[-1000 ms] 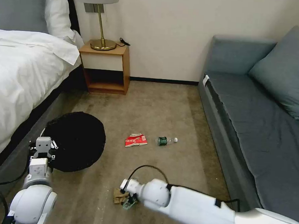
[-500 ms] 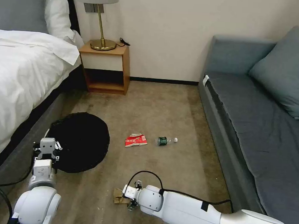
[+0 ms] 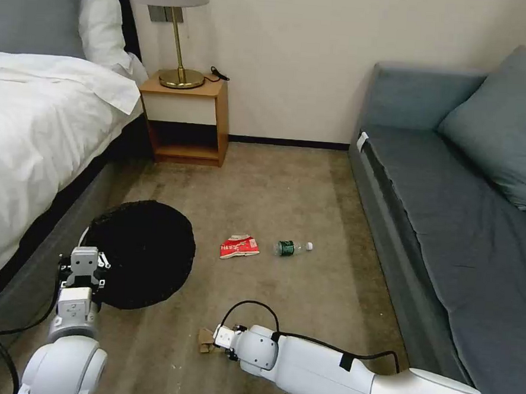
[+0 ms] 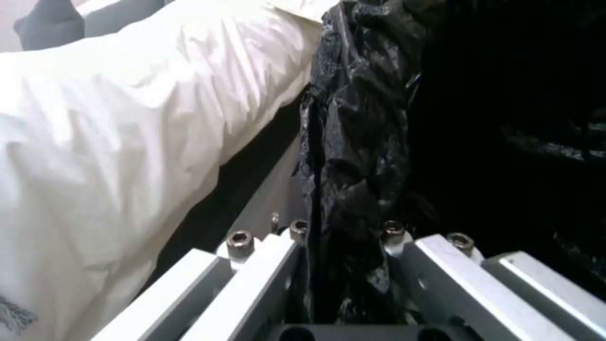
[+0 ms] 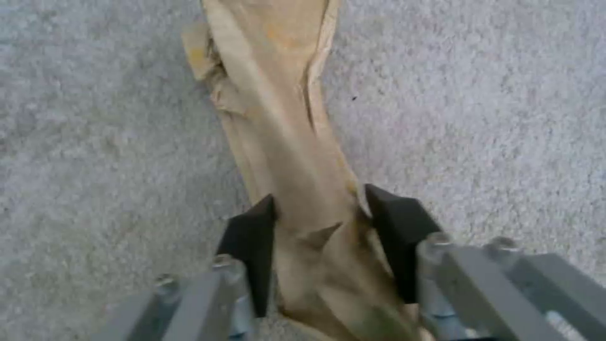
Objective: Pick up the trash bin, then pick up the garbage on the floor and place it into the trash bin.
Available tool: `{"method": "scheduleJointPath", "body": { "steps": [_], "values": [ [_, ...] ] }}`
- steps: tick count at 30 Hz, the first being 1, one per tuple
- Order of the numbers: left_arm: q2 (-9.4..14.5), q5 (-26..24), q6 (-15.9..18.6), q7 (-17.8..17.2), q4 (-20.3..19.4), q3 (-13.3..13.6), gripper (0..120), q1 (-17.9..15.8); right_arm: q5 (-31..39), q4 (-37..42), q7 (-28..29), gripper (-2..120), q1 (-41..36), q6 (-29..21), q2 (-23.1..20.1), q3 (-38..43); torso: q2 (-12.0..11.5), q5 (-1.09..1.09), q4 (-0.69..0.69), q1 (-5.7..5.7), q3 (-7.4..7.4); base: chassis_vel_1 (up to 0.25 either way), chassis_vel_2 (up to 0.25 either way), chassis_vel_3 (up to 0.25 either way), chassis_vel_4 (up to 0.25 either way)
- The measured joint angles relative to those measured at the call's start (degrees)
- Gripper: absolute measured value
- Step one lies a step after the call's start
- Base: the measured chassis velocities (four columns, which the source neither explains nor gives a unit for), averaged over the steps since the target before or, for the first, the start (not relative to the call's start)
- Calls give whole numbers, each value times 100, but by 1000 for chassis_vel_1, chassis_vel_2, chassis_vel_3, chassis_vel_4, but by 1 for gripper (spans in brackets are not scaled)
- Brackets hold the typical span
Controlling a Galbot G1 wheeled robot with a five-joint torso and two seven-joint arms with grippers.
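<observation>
Both arms have smooth, glossy white shells with round joint housings. The left arm (image 3: 66,351), at the lower left of the head view, ends in a boxy light grey wrist block with dark fittings, and a black cable runs beside it. The right arm (image 3: 347,380), along the bottom of the frame, has a black cable looping over its wrist and a small black band on the shell. In the wrist views, both grippers show grey metal bars with hex-socket screws. The right gripper (image 5: 322,237) has black wedge-shaped fingertips (image 5: 253,237).

Beige carpet (image 3: 287,192) bears red-and-white wrapper (image 3: 239,246); bottle (image 3: 291,247) beside it; brown paper bag (image 3: 206,340) nearer.
</observation>
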Motion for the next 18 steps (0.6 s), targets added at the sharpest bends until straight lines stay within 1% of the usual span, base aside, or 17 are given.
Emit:
{"method": "scheduleJointPath", "body": {
  "steps": [1,2,6,7,10,15,18],
  "values": [
    [-1,11,-4,1,0,0,1,1,-7,8,0,31,-12,0,-5,30,0,0,0,0,0,0,0,0,0],
    [-1,11,-4,1,0,0,1,1,-7,8,0,31,-12,0,-5,30,0,0,0,0,0,0,0,0,0],
    [-31,129,-71,5,2,-13,1,38,-80,80,-16,13,-103,0,-26,234,0,0,0,0,0,0,0,0,0],
    [-31,129,-71,5,2,-13,1,38,-80,80,-16,13,-103,0,-26,234,0,0,0,0,0,0,0,0,0],
    [-43,139,-73,6,-39,-34,1,68,-142,144,-40,0,-189,0,-47,405,0,0,0,0,0,0,0,0,0],
    [-70,154,-79,7,-41,-47,1,102,-206,211,-42,0,-293,0,-61,630,0,-1,0,0,0,0,0,0,0],
    [-122,163,-131,6,40,-78,1,141,-270,352,-31,0,-474,0,-92,1117,0,0,0,0,0,0,0,0,0]
  ]
}}
